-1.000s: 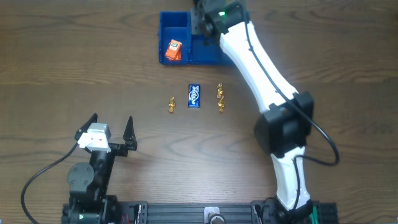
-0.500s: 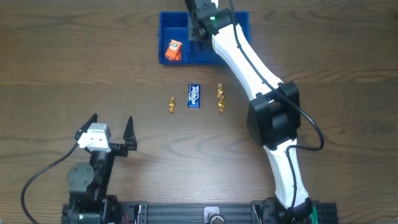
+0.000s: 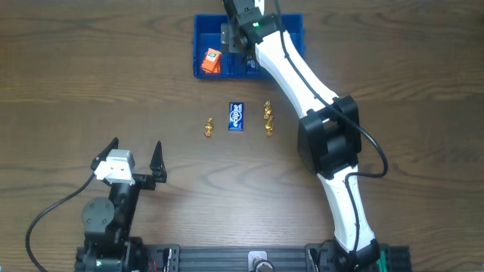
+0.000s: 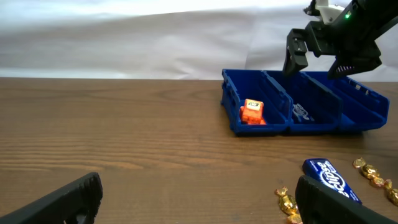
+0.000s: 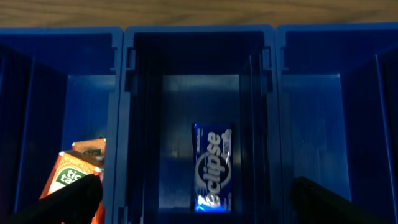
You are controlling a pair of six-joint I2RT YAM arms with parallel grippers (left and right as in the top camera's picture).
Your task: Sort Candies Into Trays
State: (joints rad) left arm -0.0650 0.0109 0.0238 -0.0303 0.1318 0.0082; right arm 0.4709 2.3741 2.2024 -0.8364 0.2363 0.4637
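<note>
A blue three-compartment tray (image 3: 290, 38) stands at the far middle of the table. An orange candy box (image 3: 212, 61) lies in its left compartment. My right gripper (image 3: 236, 35) hangs open over the middle compartment, where a blue pack (image 5: 213, 167) lies flat between the tray walls (image 5: 121, 93); the orange box (image 5: 74, 177) shows beside it. On the table lie a second blue pack (image 3: 237, 116) and three gold candies (image 3: 209, 127), (image 3: 268, 111), (image 3: 268, 127). My left gripper (image 3: 136, 155) stands open near the front left, holding nothing.
The left wrist view looks across the bare wood to the tray (image 4: 249, 127), the right gripper (image 4: 317, 53) above it, and the loose blue pack (image 4: 331, 181). The tray's right compartment (image 5: 311, 124) holds nothing.
The right arm has lowered its gripper over the tray. The left arm and the loose candies have not moved.
</note>
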